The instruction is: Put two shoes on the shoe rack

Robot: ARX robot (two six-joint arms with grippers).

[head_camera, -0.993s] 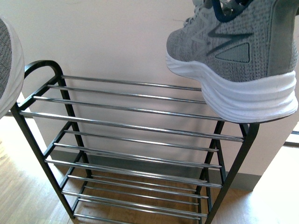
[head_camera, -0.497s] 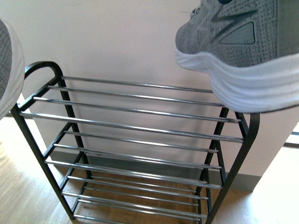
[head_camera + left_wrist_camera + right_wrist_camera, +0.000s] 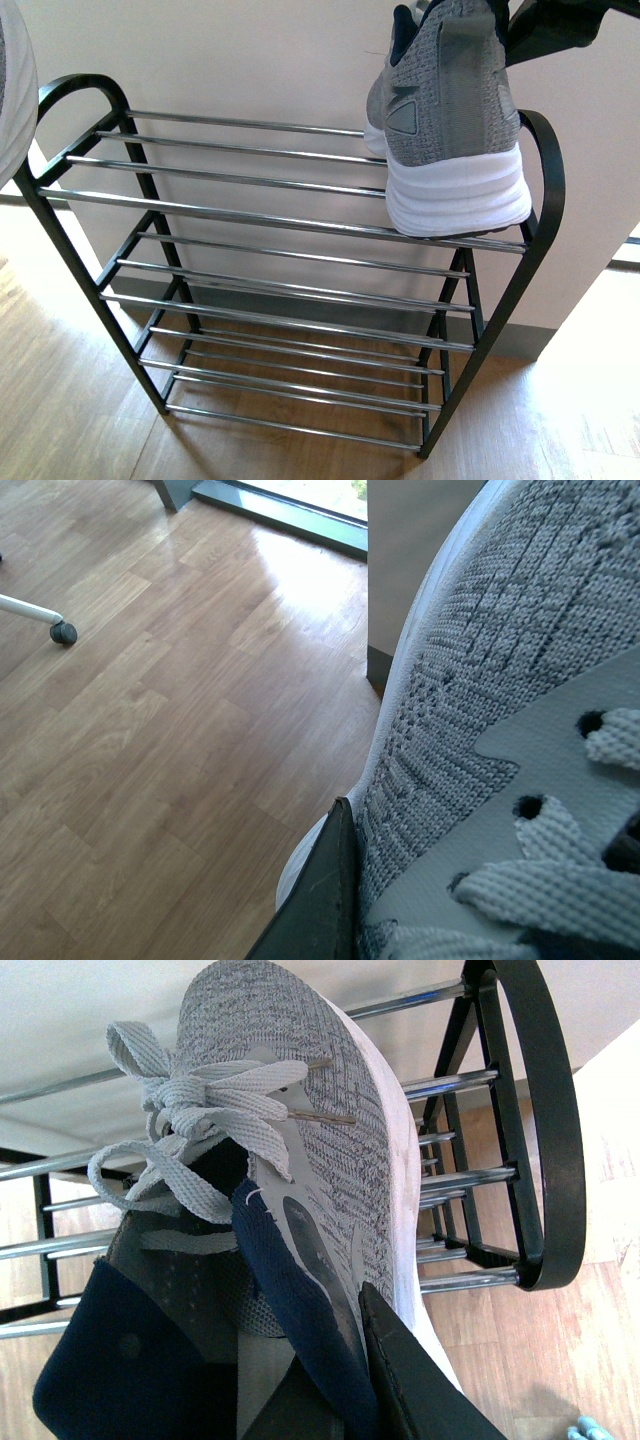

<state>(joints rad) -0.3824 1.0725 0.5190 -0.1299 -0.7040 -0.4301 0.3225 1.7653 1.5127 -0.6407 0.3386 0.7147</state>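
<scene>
The shoe rack stands against a pale wall, a black frame with tiers of chrome rods. One grey sneaker is over the right end of the top tier, heel toward me, its white sole at the front rods. My right gripper is shut on its collar. The right wrist view shows that sneaker from above, with my right gripper pinching the navy lining. The other grey sneaker shows only as a sliver at the far left. My left gripper is shut on this grey sneaker, one black finger against its side.
The rack's looped end frame stands just beside the right sneaker. Wooden floor lies below the left sneaker, with a chair caster and a wall corner nearby. A small pale blue thing lies on the floor.
The right sneaker has gone from hanging high and side-on near the camera to lower and farther away, over the rack's top tier, heel toward me. The left sneaker has stayed where it was.
</scene>
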